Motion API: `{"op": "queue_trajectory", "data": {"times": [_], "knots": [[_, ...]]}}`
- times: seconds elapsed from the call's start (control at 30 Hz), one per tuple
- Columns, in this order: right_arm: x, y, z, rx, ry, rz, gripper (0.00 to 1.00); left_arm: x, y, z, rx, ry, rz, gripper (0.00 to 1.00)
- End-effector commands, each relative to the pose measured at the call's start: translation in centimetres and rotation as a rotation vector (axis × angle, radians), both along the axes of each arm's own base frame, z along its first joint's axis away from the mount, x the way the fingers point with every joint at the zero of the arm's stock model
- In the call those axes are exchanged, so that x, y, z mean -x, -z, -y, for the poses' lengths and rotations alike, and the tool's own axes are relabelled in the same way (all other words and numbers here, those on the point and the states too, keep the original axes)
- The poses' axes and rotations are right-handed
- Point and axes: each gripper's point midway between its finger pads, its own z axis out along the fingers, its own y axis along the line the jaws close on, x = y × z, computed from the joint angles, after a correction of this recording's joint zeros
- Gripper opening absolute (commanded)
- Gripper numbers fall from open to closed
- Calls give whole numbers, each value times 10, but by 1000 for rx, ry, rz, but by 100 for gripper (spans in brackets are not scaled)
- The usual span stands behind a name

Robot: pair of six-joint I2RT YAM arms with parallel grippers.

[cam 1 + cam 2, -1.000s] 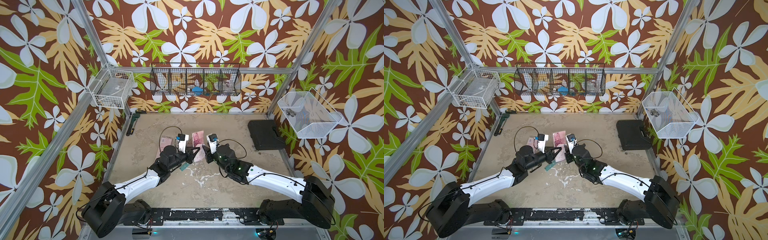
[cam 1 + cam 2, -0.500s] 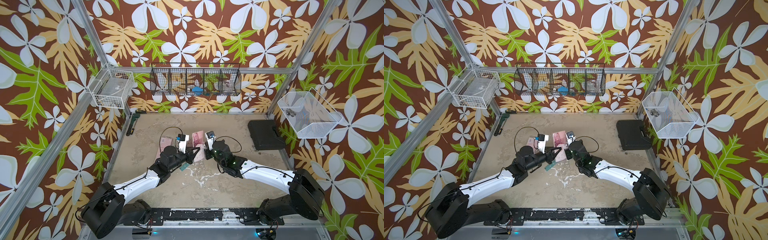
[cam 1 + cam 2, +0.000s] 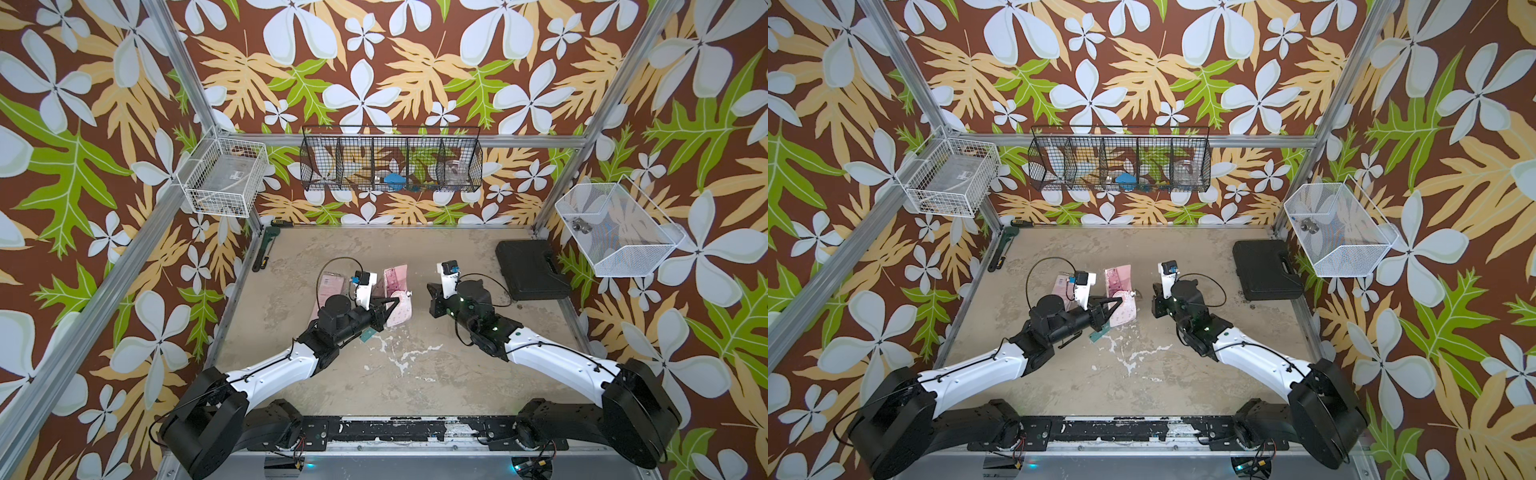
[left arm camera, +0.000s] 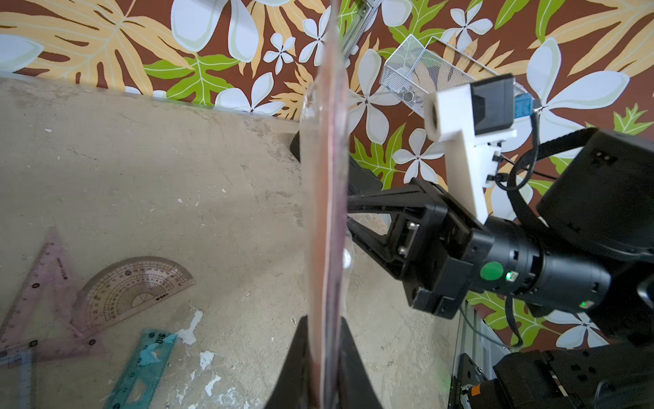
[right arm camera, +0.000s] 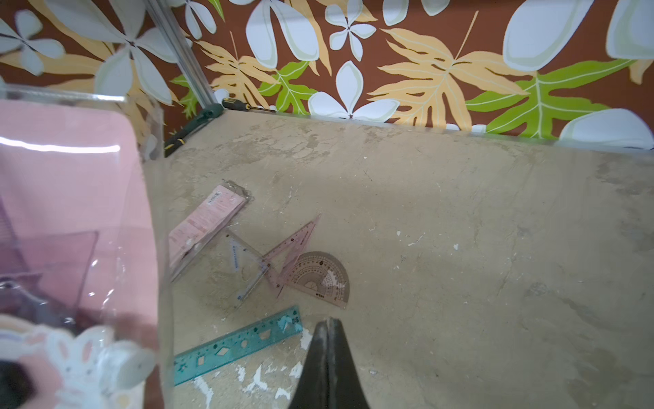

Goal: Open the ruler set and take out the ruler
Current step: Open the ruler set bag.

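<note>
While left end effector (image 4: 323, 361) grips the ruler set pouch (image 4: 327, 177) on edge, right end effector (image 5: 328, 340) sits clenched and empty near it; teal ruler (image 5: 240, 345) lies flat on bench (image 5: 460, 248) under the left.

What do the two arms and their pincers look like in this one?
The left arm and right arm have white shells between bulky black joints, with thin black cables running alongside. Each wrist carries a white camera bracket; green lights glow on the right one. The left pincer and right pincer are black with tapering, wedge-shaped fingers.
</note>
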Motion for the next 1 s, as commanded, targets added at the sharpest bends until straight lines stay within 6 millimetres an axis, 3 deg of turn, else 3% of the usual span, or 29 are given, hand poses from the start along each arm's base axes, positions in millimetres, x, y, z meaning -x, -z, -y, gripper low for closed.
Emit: {"op": "queue_trajectory", "data": {"times": [0.0,0.07,0.1,0.17,0.33,0.53,0.77,0.97], "knots": [[23,-34,-13,-228,-211,37,7,3,-18,0,52,28,52,0],[36,-45,-8,-297,-273,70,42,5,-19,0,69,60,51,0],[44,-50,-9,-308,-313,101,54,8,-21,1,83,82,55,0],[58,-53,-14,-319,-388,135,65,15,-24,2,101,124,75,0],[79,-58,-31,-366,-532,137,75,32,-29,8,105,223,119,0],[87,-57,-44,-338,-574,173,74,49,-36,10,137,303,174,0],[77,-46,-40,-304,-515,138,42,51,-38,12,145,324,177,0],[70,-43,-35,-291,-487,119,31,51,-37,12,143,324,177,0]]}}
